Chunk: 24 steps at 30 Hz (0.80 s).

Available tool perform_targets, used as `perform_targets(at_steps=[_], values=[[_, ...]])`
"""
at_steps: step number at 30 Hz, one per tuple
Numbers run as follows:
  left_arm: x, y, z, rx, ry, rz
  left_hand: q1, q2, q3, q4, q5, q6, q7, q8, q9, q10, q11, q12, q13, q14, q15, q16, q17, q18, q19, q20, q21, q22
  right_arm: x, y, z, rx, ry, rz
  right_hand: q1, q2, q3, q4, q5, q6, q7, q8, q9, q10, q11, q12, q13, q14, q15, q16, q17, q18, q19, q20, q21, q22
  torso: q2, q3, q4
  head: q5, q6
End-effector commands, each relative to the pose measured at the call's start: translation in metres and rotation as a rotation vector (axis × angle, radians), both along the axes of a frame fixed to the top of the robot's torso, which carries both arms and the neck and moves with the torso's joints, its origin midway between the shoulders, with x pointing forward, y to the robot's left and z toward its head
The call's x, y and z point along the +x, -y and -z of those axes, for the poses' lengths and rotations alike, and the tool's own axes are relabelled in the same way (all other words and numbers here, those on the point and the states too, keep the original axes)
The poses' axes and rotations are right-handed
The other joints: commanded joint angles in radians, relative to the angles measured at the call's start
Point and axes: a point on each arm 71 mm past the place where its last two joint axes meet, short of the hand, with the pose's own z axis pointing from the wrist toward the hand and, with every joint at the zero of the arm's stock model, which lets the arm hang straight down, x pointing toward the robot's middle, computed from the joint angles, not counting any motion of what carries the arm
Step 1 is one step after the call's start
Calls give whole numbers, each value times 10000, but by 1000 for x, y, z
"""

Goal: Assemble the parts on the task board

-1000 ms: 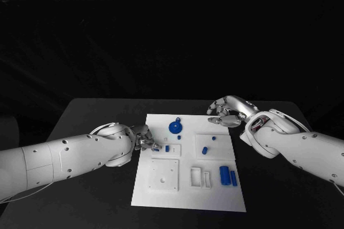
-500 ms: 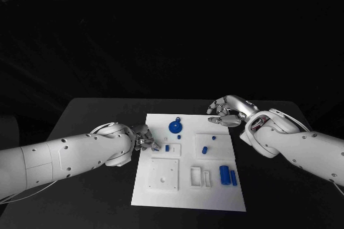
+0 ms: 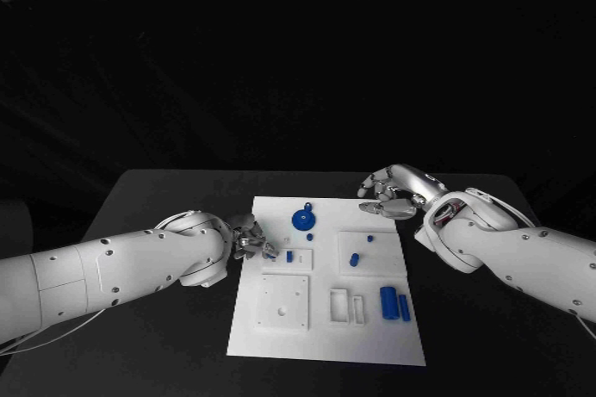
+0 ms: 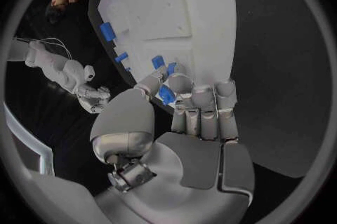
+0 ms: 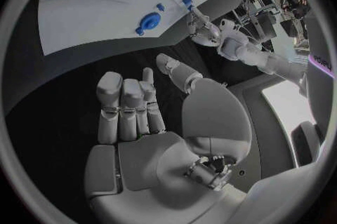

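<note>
A black tabletop carries one thing directly: the white task board, lying flat near the middle, its long sides running away from the robot, dark surface showing all round it.

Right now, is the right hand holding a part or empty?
Empty. The right hand hangs over bare table beside the task board; the right wrist view shows its fingers spread with nothing between them.

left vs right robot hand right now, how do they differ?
The left robot hand pinches a small blue part at the task board's left edge; the right robot hand holds nothing and hovers off the board's far right corner, fingers loosely curled. Both are silver, on white arms.
</note>
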Motion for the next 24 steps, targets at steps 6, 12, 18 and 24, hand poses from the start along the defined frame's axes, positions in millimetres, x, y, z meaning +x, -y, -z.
perform_targets(at_steps=[6, 12, 18, 24], values=[[3, -2, -15, -2285, 85, 49, 700, 809, 46, -213, -67, -141, 3, 2, 152, 8, 24, -33, 3, 22, -58, -48, 18, -108, -52, -1329, -71, 29, -4, -8, -1, 40, -49, -306, 14, -54, -22, 22, 83, 34, 91, -52, 14, -81, 2, -33, -13, 56, -31, -56, 10, 982, 10, -65, -43, 138, -2, 2, 3, 13, 40], [2, -6, -20, -4168, -275, 81, 747, 834, 55, -307, -113, -191, 17, -40, 184, -11, 36, -34, 7, 6, -58, -58, 16, -116, -55, -1324, -81, 40, -8, -22, -2, 160, -108, -630, 20, -55, -27, 15, 101, 10, 96, -69, 13, -83, 6, -34, -14, 53, -29, -59, 11, 982, 7, -64, -46, 139, 0, 6, -3, 10, 87], [0, -1, -24, -6302, -782, 431, 800, 821, 59, -464, -55, -282, 51, -114, 230, -93, 70, -39, 17, -72, -43, -94, 10, -139, -102, -1308, -119, 52, -16, -43, -2, 244, -284, -1108, 65, -47, -58, -45, 106, -213, 164, -210, -22, -97, 66, -26, -10, 43, 25, -66, 20, 982, -10, -61, -56, 147, 3, -1, -9, -45, 157], [-5, 6, -27, -7781, -1322, 808, 826, 893, 66, -614, 83, -509, 141, -274, 249, -217, 156, -22, 43, -205, 28, -106, 24, -183, -196, -1276, -167, 78, -26, -70, 2, 276, -476, -1568, 85, -20, -101, -95, 78, -511, 268, -393, -74, -132, 164, -17, -1, 31, 118, -71, 32, 982, -31, -44, -65, 155, 0, -3, 11, -98, 253]])
